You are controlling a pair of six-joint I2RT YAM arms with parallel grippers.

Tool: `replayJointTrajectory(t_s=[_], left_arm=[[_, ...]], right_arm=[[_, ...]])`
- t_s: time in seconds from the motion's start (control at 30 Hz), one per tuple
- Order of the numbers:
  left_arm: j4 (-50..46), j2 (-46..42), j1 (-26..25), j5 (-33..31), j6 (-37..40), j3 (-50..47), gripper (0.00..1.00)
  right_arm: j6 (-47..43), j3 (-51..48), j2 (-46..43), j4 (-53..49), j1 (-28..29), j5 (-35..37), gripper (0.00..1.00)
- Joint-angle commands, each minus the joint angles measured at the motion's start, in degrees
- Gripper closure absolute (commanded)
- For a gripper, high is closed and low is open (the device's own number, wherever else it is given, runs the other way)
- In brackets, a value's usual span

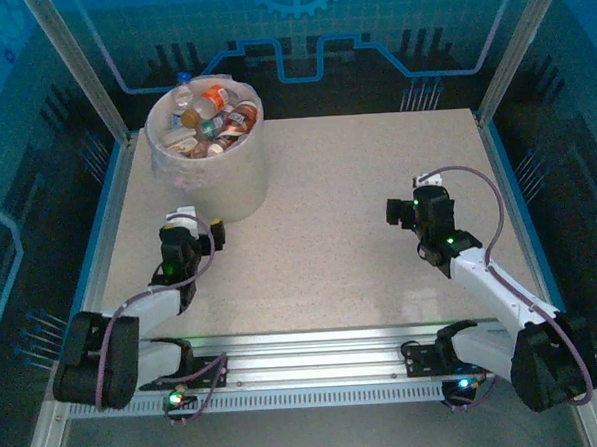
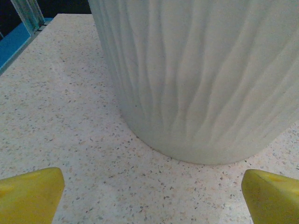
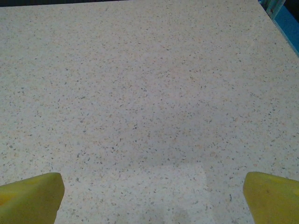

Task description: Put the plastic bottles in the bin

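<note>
All plastic bottles (image 1: 208, 110) seen at this moment lie heaped inside the bin (image 1: 213, 193), which stands at the far left of the desk (image 1: 330, 242). The heap reaches about to the rim, with one clear bottle standing proud at the back. Caps and labels are mixed, and an exact count cannot be made.

Left pincer (image 1: 200, 221): jaws wide, holding nothing, low over the desk just before the bin. In its wrist view, the left pincer (image 2: 149, 205) faces the ribbed bin wall (image 2: 201, 79) close ahead but not touching.

Right pincer (image 1: 414, 199): jaws wide, holding nothing, well apart from the bin at the right side. In its own wrist view, the right pincer (image 3: 149, 200) faces the speckled desk.

Handling, as a judgement: these bottles are likely light, thin-walled and smooth. Filled ones will be heavier, and empty ones will dent under a hard squeeze. Being round, they could roll or slip sideways. The best hold would be across the middle of the body, over the label, with the jaws square to the bottle's length.

The task appears complete or nearly so.
</note>
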Motion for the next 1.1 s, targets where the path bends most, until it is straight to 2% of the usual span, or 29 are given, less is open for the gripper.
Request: replayJointTrajectory(t_s=[0.0,0.23,0.43,0.57,0.73,1.07], left_arm=[[9.3,3.16,0.79,2.13,0.1,0.27,0.01],[17.24,11.78,1.5,3.49,0.28,1.85,0.01],[23.83,19.28,1.57,3.88,1.13,2.6,0.01],[15.08,18.15,2.67,6.41,-0.12,6.05,0.01],[14.42,18.21,5.51,15.4,-0.57,6.35,0.01],[14.63,18.24,5.72,15.75,-0.6,6.32,0.01]], right_arm=[[-1.27,-1.69,-0.67,4.08,-0.68,0.4,0.0],[-5.74,-6.22,-2.45,12.56,-0.66,-0.62,0.0],[-9.37,-6.22,-0.78,14.22,-0.78,-0.64,0.0],[-11.0,-6.42,1.68,16.86,-1.09,-1.73,0.0],[-13.69,-7.38,6.04,23.92,-1.79,-4.63,0.0],[-14.78,-10.88,7.92,33.65,-7.64,-12.65,0.0]])
